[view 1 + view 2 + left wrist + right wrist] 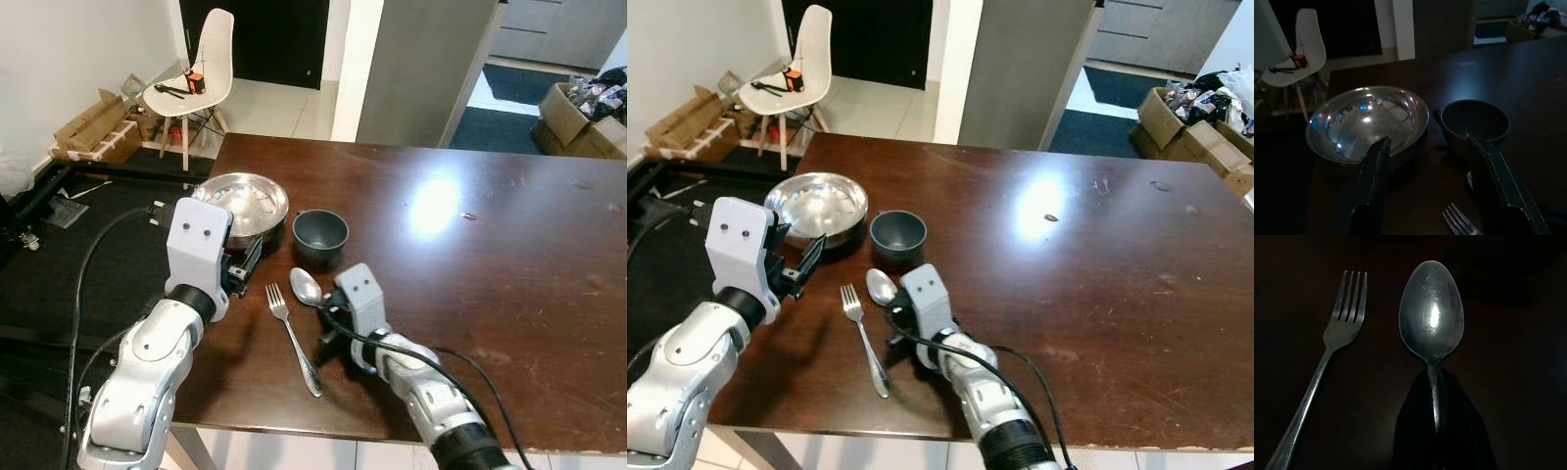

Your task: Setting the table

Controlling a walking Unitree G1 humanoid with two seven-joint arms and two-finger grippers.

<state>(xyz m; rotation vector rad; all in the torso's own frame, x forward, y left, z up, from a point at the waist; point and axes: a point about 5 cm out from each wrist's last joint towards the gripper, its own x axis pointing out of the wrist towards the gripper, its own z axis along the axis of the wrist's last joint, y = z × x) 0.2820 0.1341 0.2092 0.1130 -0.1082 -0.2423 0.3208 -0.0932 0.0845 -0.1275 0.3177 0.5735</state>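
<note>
On the dark counter (470, 255), the right end effector (1437, 401) is closed on the handle of the spoon (305, 286), which lies just right of the fork (292, 338). The left end effector (1432, 181) is wide apart near the steel bowl (245, 203); the grey cup (320, 233) stands beside it.

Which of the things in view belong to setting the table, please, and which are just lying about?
For the job: steel bowl, dark cup, fork, spoon held by the right gripper, all on the table; open left gripper nearby.

Lying about: white chair, cardboard boxes.
</note>
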